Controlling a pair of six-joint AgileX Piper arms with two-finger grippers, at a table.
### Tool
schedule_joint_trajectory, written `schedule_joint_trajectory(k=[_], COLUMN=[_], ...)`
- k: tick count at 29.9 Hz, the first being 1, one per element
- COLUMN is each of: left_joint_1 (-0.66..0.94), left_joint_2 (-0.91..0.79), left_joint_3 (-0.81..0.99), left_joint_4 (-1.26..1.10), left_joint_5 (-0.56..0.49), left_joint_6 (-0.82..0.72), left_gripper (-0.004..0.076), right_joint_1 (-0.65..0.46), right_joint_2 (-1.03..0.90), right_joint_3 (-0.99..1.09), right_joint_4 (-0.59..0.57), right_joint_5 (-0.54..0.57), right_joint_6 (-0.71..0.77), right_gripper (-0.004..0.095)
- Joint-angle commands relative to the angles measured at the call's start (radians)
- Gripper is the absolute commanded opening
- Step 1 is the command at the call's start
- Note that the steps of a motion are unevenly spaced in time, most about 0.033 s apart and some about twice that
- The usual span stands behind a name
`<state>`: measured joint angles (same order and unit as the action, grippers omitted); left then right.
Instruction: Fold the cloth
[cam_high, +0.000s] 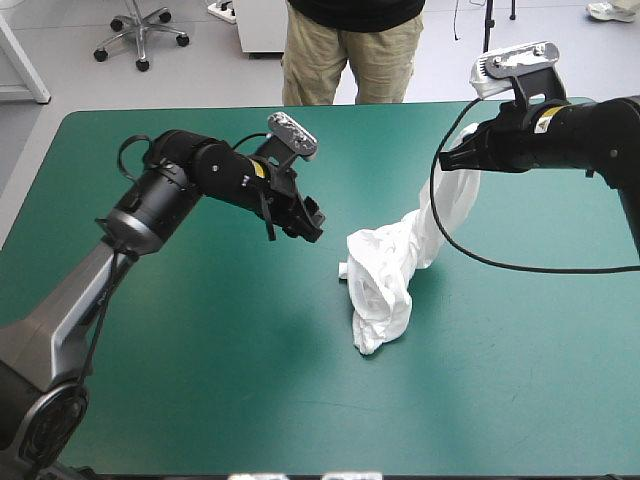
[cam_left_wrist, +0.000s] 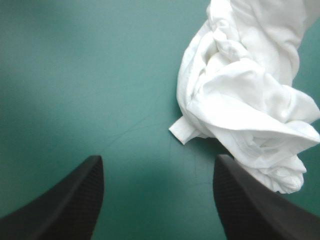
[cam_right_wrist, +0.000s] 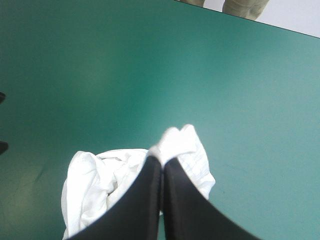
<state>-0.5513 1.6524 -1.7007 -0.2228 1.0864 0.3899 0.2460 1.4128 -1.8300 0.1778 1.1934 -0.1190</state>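
Note:
The white T-shirt (cam_high: 392, 270) lies as a crumpled heap near the table's middle, with one end drawn up in a rope toward the right. My right gripper (cam_high: 447, 160) is raised above the table and shut on that lifted end; in the right wrist view the T-shirt (cam_right_wrist: 180, 142) bulges past the fingertips of the right gripper (cam_right_wrist: 162, 162). My left gripper (cam_high: 312, 222) hovers just left of the heap, open and holding nothing. In the left wrist view the heap of T-shirt (cam_left_wrist: 245, 95) lies ahead of the left gripper (cam_left_wrist: 157, 172), toward one side.
Bare teal-green cover (cam_high: 200, 340) stretches to the left and front of the heap. The table's far edge (cam_high: 300, 108) runs behind both arms.

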Motion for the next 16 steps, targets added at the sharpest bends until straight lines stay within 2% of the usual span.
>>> schedule_joint_trajectory(k=[1,8,16], left_joint_1=[-0.032,-0.067,-0.067], left_joint_2=[-0.002,0.076,0.132], left_joint_3=[-0.032,-0.032,-0.032], left_joint_4=[-0.027,-0.042,-0.107], left_joint_5=[-0.046,-0.056,-0.132], left_joint_6=[-0.005,0.003,0.018], left_gripper=[0.0459,0.0459,0.0459], right_joint_1=[-0.003,-0.003,-0.003], right_joint_2=[-0.025,-0.017,-0.017], right_joint_3=[-0.028,-0.028,-0.028], right_joint_4=[0.011,0.011,0.011], right_joint_5=[-0.057,-0.055,-0.055], right_joint_6=[-0.007,-0.007,-0.007], right_gripper=[-0.0018,-0.0017,-0.0017])
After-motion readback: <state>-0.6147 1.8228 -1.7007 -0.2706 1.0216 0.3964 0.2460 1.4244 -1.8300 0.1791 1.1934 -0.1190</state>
